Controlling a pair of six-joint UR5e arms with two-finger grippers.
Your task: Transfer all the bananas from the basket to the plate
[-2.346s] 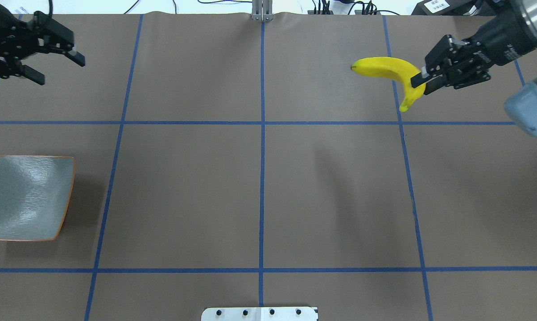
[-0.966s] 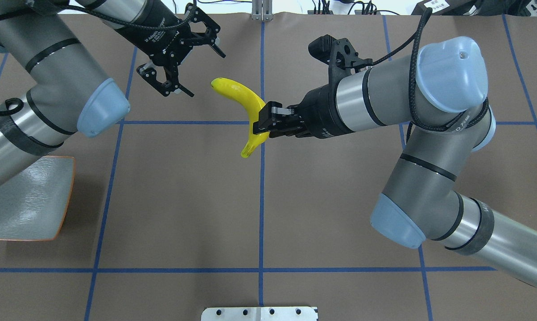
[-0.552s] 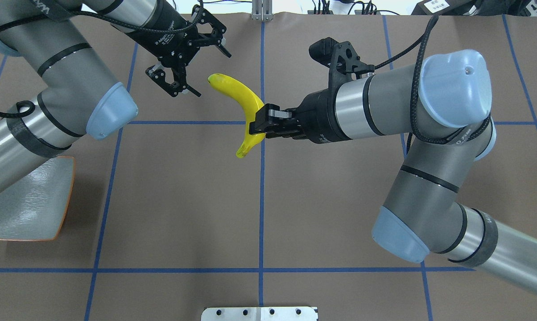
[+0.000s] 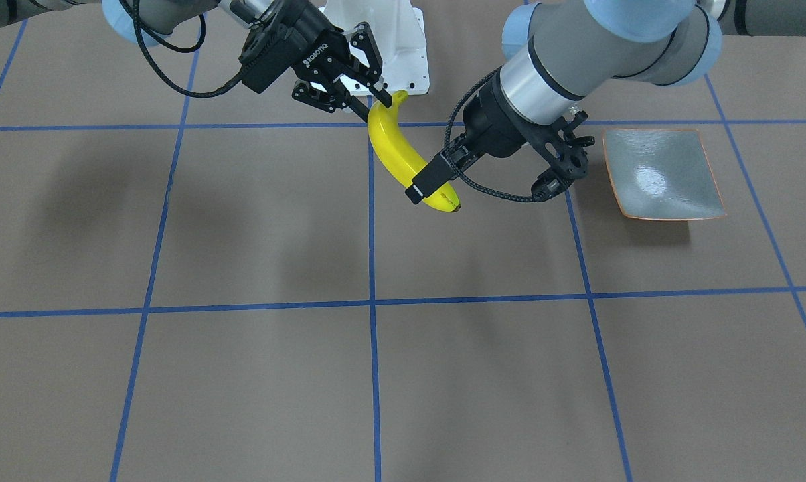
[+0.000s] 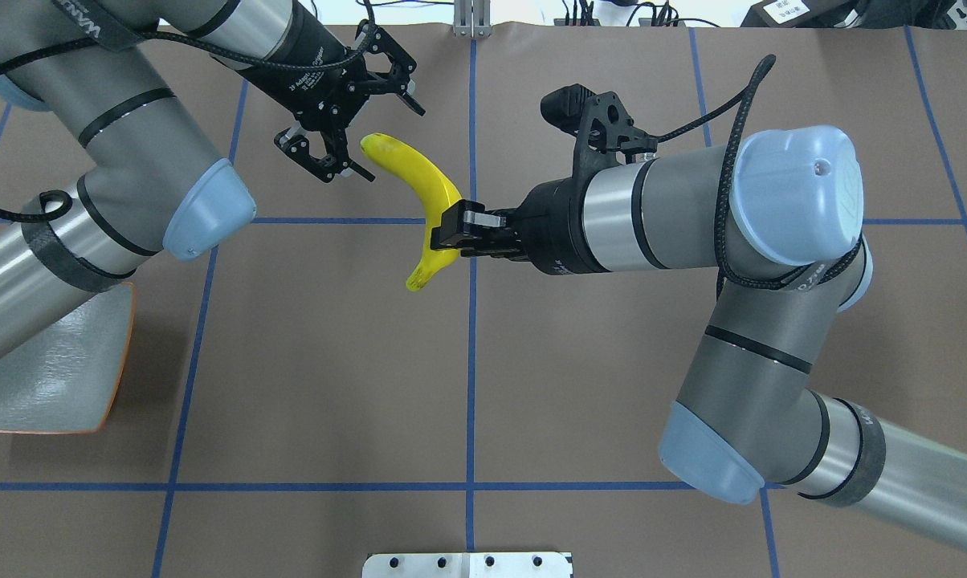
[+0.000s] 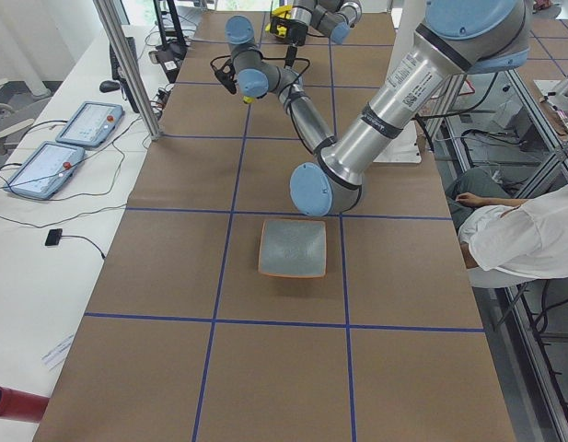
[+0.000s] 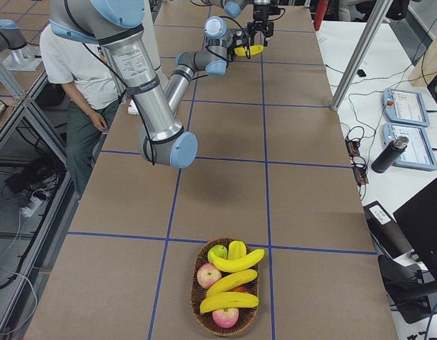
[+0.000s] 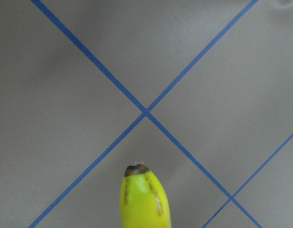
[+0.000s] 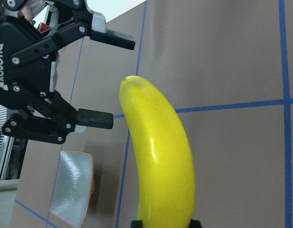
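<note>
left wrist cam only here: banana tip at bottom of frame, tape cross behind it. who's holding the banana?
Observer: The right gripper is shut on the banana near its stem end, holding it above the table.
Operator: left gripper state?
Observer: The left gripper is open at the banana's dark-tipped end, fingers not closed on it.
Operator: anything on the plate?
Observer: The plate is empty, on the left arm's side of the table.
</note>
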